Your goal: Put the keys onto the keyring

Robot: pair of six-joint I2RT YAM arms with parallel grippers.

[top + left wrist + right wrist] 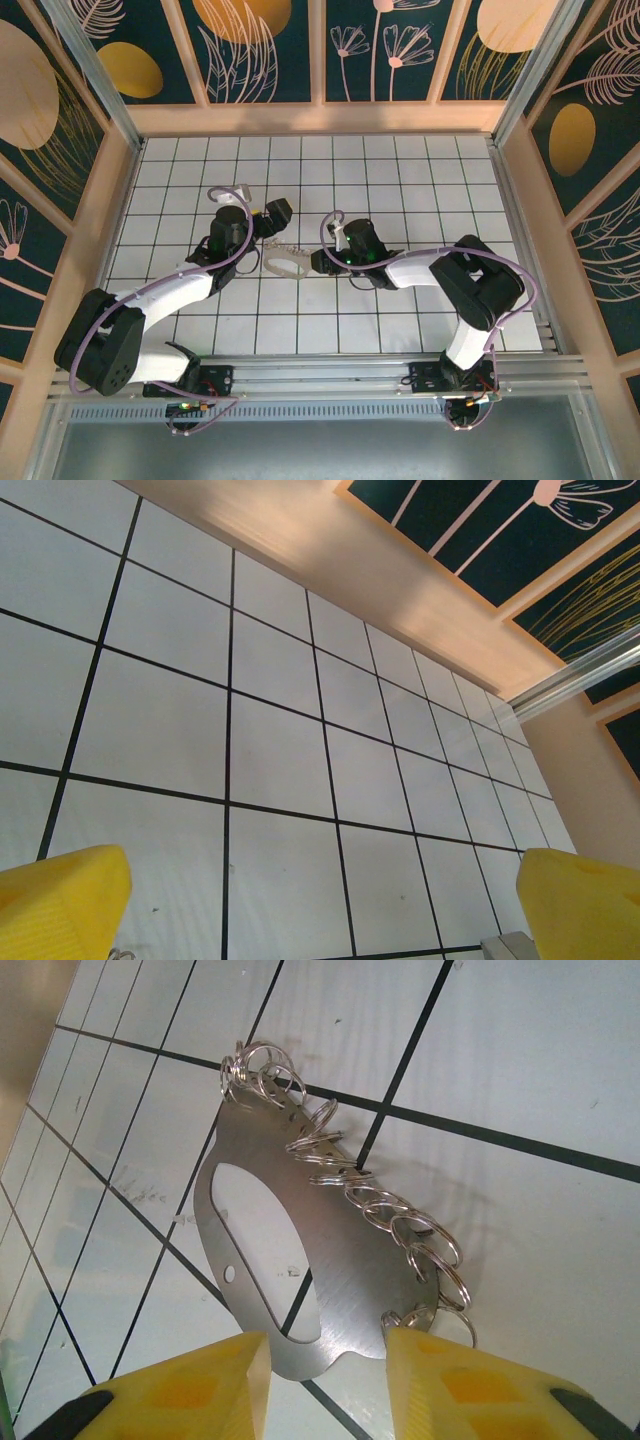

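You have one counter [400,180], white tiles with black lines, across the middle of the top view. Two arms are bolted at its lower edge. The left arm [170,295] curves up from the lower left and the right arm [470,275] from the lower right, both pointing toward the centre of the frame.

There are two pincers. Your left pincer [272,213] sits just left of centre, close above the keyring [285,266]. In the left wrist view its two yellow fingertips [60,905] sit in the bottom corners, spread wide, with bare tiles between them.

Your right pincer [322,260] sits just right of the keyring. In the right wrist view its two yellow fingertips [200,1395] stand at the bottom edge, partly closed, one on each side of the keyring's near end. Their inner edges meet its outline, but you cannot tell whether they pinch it or only flank it.

There is one keyring [340,1300], between the two pincers just left of centre in the top view. Up close it is a flat silver plate at the centre of the frame. It has one large oval opening [255,1240] and one small round hole [230,1273] beside it.

Along its right edge runs a row of small wire rings [400,1225], from upper left to lower right. You can count about ten, but they overlap too much for an exact count.
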